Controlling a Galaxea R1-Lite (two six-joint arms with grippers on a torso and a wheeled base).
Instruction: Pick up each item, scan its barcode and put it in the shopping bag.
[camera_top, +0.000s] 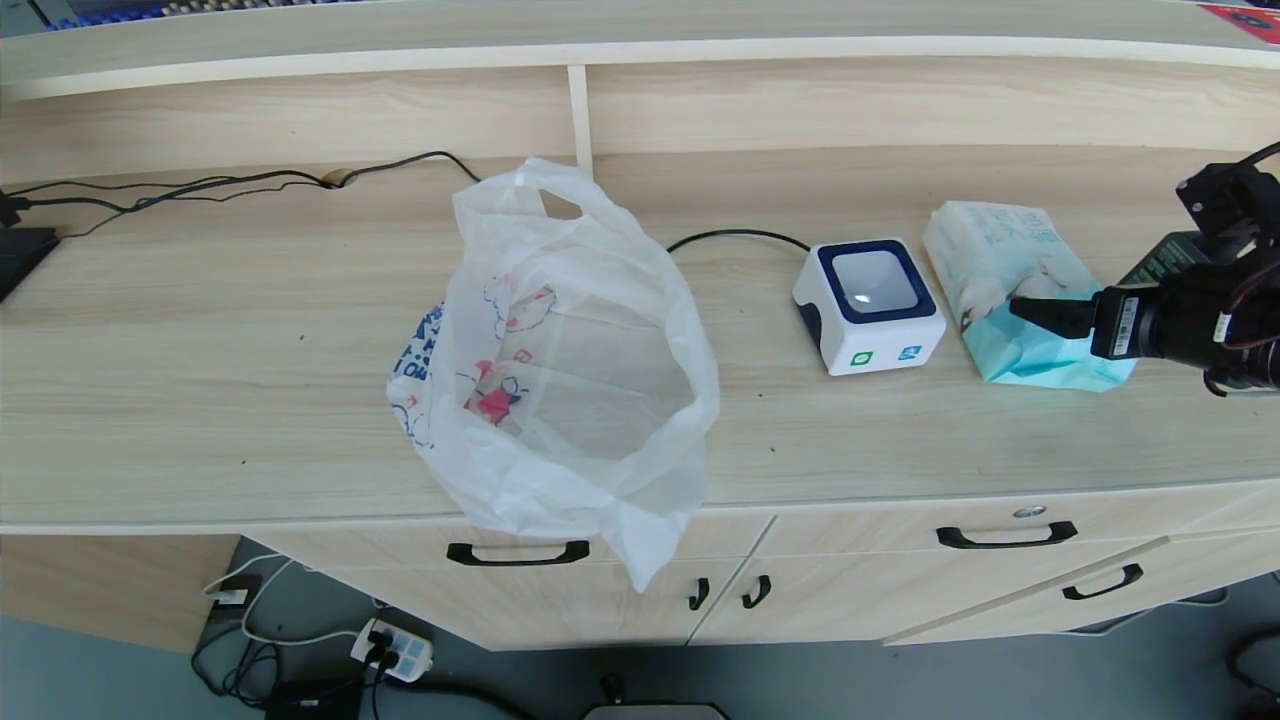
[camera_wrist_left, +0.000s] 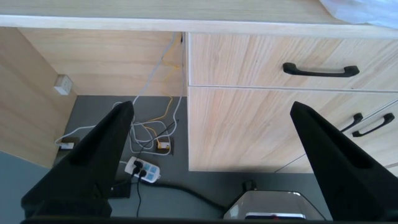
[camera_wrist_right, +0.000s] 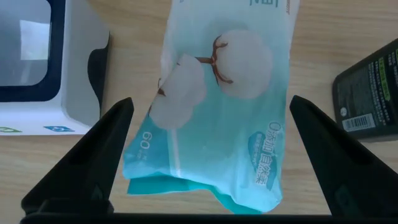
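Note:
A white translucent shopping bag stands open in the middle of the wooden counter; red and blue shapes show through its wall. To its right sits a white and blue scanner box. Beyond that lies a teal and white wipes pack. My right gripper hovers open just above the pack's near end, a finger on each side. A dark flat pack with a barcode lies further right. My left gripper is open and empty out past the counter's front edge, facing the drawers.
Black cables run along the back of the counter, and a dark device sits at its far left. A raised wooden shelf backs the counter. Drawers with black handles lie below. A power strip is on the floor.

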